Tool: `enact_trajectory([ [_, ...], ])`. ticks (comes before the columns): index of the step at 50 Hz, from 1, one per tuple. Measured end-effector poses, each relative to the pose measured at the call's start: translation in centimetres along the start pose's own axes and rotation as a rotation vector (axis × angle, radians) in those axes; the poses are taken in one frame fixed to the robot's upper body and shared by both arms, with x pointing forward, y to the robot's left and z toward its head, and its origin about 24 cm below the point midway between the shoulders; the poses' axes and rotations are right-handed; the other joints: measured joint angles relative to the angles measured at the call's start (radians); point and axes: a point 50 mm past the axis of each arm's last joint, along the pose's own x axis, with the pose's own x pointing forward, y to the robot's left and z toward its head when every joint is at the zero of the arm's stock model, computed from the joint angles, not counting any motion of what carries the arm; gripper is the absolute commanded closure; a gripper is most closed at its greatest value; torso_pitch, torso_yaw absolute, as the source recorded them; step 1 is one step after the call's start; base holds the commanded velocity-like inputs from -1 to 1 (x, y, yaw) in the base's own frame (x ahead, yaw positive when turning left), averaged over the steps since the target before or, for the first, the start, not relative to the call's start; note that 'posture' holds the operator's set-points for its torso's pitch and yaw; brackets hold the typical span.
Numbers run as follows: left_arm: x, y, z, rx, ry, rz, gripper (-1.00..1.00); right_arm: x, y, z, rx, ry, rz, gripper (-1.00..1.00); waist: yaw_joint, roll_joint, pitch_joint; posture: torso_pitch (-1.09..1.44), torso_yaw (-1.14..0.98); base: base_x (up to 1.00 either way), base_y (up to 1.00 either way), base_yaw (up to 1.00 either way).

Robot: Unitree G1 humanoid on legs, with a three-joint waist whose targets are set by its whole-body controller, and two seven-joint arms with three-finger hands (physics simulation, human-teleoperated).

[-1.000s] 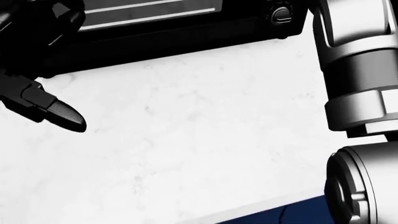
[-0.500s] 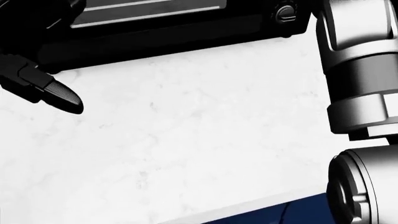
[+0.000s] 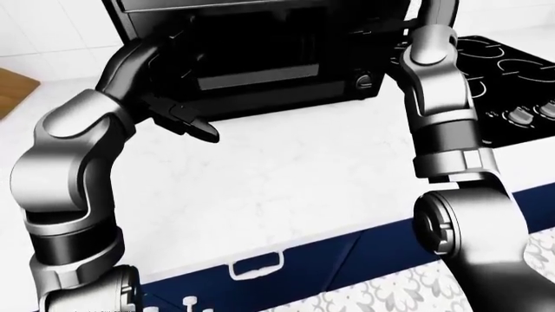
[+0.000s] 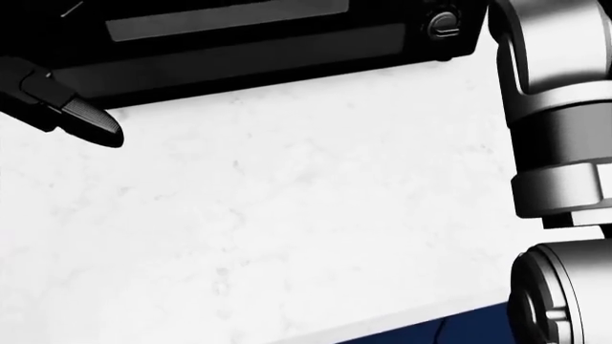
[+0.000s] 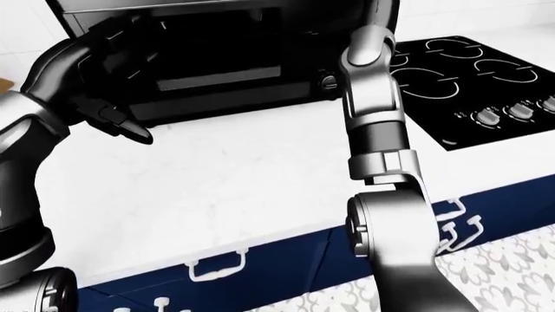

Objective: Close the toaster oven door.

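Beside oven (image 5: 208,71), both eye views: cooktop (image 5: 468,78).

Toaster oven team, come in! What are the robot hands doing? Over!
Left robot hand open at the toaster oven door. Right robot hand out of view, arm raised by the oven. Counter bare below; nothing in the way.

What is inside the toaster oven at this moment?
The toaster oven shows a dark cavity with what looks like a flat tray or rack across it; no food is visible. The left hand covers the cavity's left part.
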Motion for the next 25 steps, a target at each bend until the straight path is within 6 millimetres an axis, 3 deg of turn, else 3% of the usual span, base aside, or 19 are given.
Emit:
enact_trajectory([
  [25, 1.9, 1.0, 0.2, -0.007, 0.029, -0.042, -1.00, 0.2, -0.4, 0.1, 0.000, -0.005, -0.022, -1.00, 0.008, -0.006, 0.005, 0.00, 0.00, 0.00, 0.00, 0.00],
])
